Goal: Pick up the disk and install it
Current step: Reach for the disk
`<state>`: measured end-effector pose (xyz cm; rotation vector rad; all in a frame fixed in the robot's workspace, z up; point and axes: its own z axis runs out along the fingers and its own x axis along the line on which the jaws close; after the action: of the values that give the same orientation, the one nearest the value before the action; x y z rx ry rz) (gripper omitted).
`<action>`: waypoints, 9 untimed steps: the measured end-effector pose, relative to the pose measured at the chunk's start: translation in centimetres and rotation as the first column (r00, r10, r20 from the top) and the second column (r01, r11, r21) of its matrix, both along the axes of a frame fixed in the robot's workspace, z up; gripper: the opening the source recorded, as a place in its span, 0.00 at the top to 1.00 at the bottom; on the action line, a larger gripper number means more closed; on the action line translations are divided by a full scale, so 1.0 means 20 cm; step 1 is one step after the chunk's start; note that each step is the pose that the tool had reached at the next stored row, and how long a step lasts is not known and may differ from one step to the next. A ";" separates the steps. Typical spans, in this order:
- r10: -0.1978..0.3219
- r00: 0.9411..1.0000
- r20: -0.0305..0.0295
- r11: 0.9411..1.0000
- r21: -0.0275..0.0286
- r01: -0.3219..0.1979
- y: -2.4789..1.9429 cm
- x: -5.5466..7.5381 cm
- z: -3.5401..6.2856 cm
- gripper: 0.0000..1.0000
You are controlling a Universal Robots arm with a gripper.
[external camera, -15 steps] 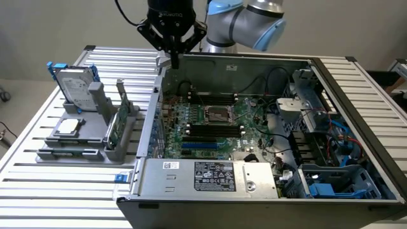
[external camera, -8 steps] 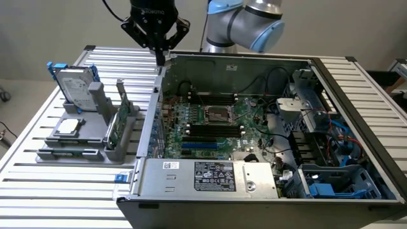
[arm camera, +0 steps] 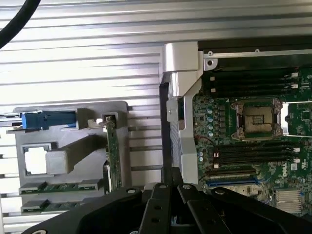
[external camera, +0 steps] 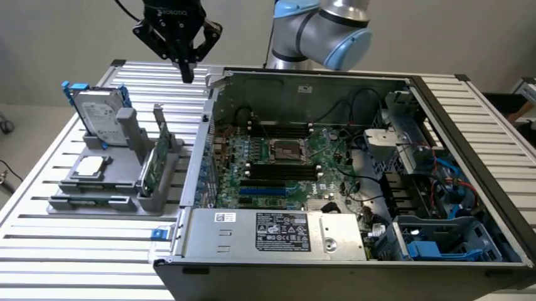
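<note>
The black claw [external camera: 187, 72], fingers clenched together and gripping nothing, hangs over the ribbed aluminium worktop [external camera: 50, 251], just beside the back corner of the open steel computer case [external camera: 352, 88]. In the exterior view, at eight o'clock from the claw, the disk [external camera: 99, 116] stands upright in a grey moulded holder [external camera: 92, 204]. It is flat silver-grey metal with a white label and blue plastic rails. The green motherboard [external camera: 277, 169] lies at five o'clock.
</note>
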<state>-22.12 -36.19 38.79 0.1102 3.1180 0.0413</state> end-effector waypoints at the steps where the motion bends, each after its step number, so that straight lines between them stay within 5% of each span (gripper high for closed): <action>1: 0.000 1.000 0.000 1.000 -0.002 0.000 0.007 -0.02 -0.002 0.89; 9: 0.000 1.000 0.000 1.000 -0.018 0.000 0.066 -0.20 -0.020 0.89</action>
<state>-26.21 -34.87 38.38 0.1097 3.1176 0.0125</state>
